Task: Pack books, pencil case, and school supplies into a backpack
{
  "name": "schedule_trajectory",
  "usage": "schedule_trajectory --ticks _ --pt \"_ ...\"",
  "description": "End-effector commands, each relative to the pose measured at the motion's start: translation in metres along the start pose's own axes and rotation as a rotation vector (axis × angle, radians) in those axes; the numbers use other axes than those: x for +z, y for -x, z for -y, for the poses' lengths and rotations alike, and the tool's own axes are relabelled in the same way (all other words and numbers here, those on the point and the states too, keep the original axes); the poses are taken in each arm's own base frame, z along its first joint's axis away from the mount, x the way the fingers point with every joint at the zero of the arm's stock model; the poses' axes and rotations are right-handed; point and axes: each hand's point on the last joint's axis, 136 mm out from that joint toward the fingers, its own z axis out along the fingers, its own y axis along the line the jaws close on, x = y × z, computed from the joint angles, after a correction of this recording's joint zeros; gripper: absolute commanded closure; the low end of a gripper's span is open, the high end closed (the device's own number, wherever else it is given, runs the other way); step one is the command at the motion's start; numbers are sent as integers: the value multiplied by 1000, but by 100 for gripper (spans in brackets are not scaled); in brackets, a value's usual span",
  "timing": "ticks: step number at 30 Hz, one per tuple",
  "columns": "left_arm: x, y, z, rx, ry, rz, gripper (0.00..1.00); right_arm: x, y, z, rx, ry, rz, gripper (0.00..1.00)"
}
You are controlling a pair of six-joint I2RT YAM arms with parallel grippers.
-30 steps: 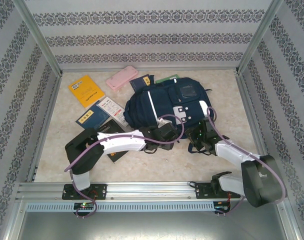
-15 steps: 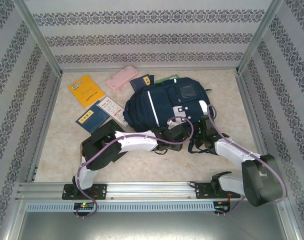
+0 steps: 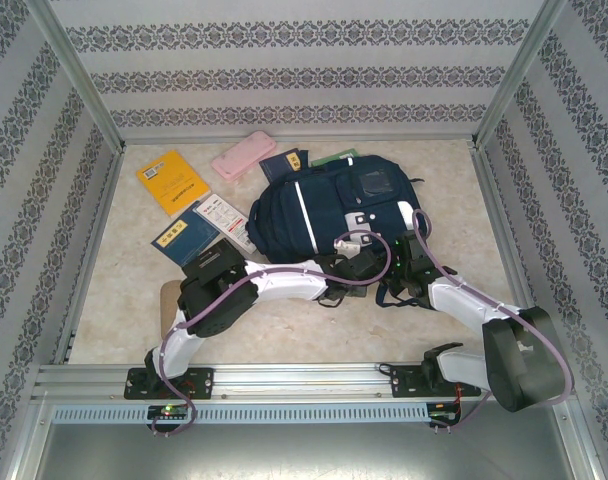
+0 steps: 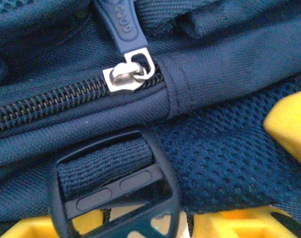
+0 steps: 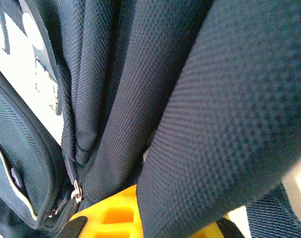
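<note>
Illegible lettering on backpack (image 3: 314, 205) zipper pull (image 4: 122, 22)

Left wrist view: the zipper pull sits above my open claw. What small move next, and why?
Probably nudge the left claw up in this view toward the zipper pull before closing. Its jaws stand apart around the strap buckle, below the slider, and the zipper teeth left of the slider look closed. The right claw appears shut on the backpack fabric, which should steady it.

Probably a lab: aluminium frame (image 3: 284, 380); wallpapered panels (image 3: 304, 70).
</note>
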Motion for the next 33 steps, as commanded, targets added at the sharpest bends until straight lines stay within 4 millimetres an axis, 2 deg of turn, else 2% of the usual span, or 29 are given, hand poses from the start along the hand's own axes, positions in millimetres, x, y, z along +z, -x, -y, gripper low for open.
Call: schedule_trajectory --ticks 1,3,6,8,14,17,22,29,33 --pt "14 -3 -11 -35 83 11 63 -2 -5 -12 -15 36 -20 100" --pt "17 -6 -16 -39 110 2 71 -3 -5 -12 -17 37 -18 100" --pt "17 -9 -23 -40 142 -3 93 -4 -2 -12 -18 40 -14 100" --pt "13 -7 -28 -34 162 -2 100 -5 -1 -12 -18 42 -14 100" --pt "-10 -5 -52 -16 226 -11 100 -10 13 -6 -18 28 13 100" --pt "-17 -11 -73 -16 255 -61 100 -14 21 0 -14 12 34 100" --pt "-39 -19 -121 -26 324 -95 100 -20 38 9 -16 -11 75 100" --pt "-75 1 -178 36 410 -126 100 -23 54 17 -18 -23 116 100" --pt "-79 15 -214 37 430 -172 100 -29 71 18 -26 -37 165 100"
